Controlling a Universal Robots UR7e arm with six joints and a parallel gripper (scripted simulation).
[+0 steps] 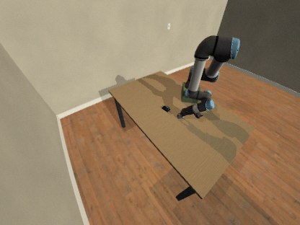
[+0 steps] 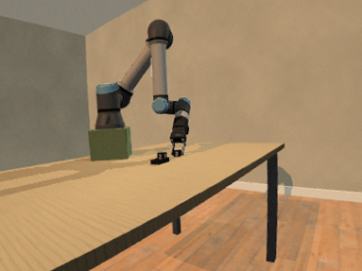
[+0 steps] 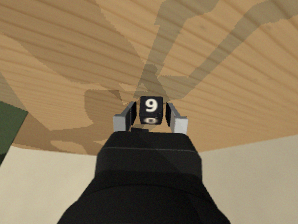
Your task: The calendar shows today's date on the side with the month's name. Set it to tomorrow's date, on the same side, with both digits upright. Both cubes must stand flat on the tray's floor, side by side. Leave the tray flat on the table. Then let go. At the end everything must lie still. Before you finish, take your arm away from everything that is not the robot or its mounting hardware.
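Observation:
A black cube (image 3: 150, 110) with a white 9 facing the wrist camera stands on the table, outside the tray. My gripper (image 3: 151, 109) is open; its fingers stand on either side of this cube with small gaps, low over the table. In the exterior view the gripper (image 2: 177, 152) is just right of the small black tray (image 2: 161, 160), which holds one cube with a white digit I cannot read. From above, the tray (image 1: 164, 107) sits left of the gripper (image 1: 179, 115). The month's name is too small to see.
The arm stands on a green block (image 2: 110, 144) at the back of the wooden table (image 2: 129, 185). The block's corner shows at the left edge of the wrist view (image 3: 7, 131). The table's far edge is well away from the gripper.

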